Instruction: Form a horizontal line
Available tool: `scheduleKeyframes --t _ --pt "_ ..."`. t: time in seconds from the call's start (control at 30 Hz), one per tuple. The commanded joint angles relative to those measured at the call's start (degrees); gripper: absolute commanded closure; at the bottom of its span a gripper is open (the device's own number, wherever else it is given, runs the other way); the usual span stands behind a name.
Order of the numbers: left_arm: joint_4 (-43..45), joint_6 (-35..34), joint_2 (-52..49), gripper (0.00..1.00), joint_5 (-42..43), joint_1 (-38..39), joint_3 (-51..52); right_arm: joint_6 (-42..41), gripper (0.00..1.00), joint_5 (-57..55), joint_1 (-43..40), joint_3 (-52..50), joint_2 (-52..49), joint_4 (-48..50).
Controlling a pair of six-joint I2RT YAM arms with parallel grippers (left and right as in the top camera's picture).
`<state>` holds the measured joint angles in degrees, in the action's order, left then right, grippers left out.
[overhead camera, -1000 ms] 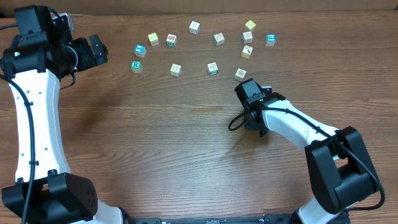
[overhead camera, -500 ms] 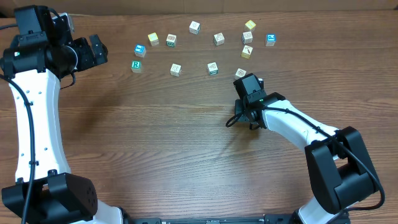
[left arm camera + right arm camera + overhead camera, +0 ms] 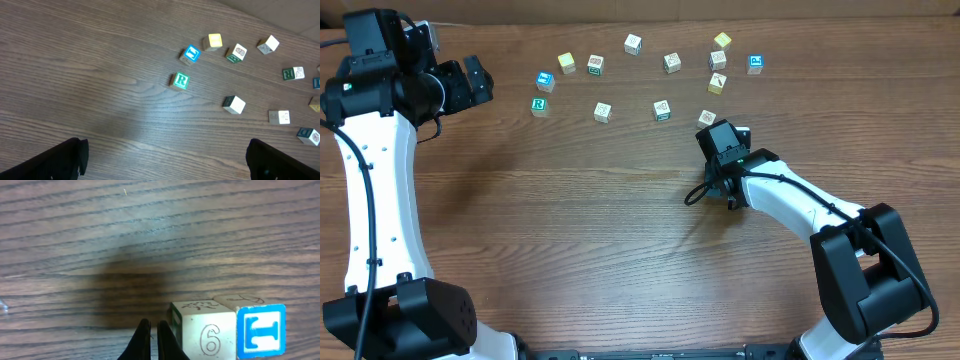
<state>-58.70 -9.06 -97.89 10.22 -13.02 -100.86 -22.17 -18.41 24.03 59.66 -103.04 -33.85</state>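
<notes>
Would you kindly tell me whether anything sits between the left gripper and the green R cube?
Nothing visible does. From the left wrist view, only bare table lies between the open left gripper and the green R cube; the blue cube sits beyond it.

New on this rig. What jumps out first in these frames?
A loose scatter of small wooden cubes is strung along the far side of the table, in no straight row. The right end effector is shut, low over the wood beside a cream "6" cube and a blue "T" cube that sit side by side. The left end effector hangs wide open at the far left, holding nothing.
</notes>
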Motion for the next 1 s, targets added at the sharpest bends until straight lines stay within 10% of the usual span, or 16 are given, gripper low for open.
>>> scheduleKeyframes --t 0.0,0.97 --pt "0.04 -0.81 -0.07 0.00 -0.17 -0.04 -0.96 1.57 0.96 -1.09 -0.04 -0.07 0.07 -0.07" --pt "0.04 -0.81 -0.15 0.00 -0.17 0.20 -0.96 3.06 0.96 3.54 -0.04 0.20 0.07 4.35"
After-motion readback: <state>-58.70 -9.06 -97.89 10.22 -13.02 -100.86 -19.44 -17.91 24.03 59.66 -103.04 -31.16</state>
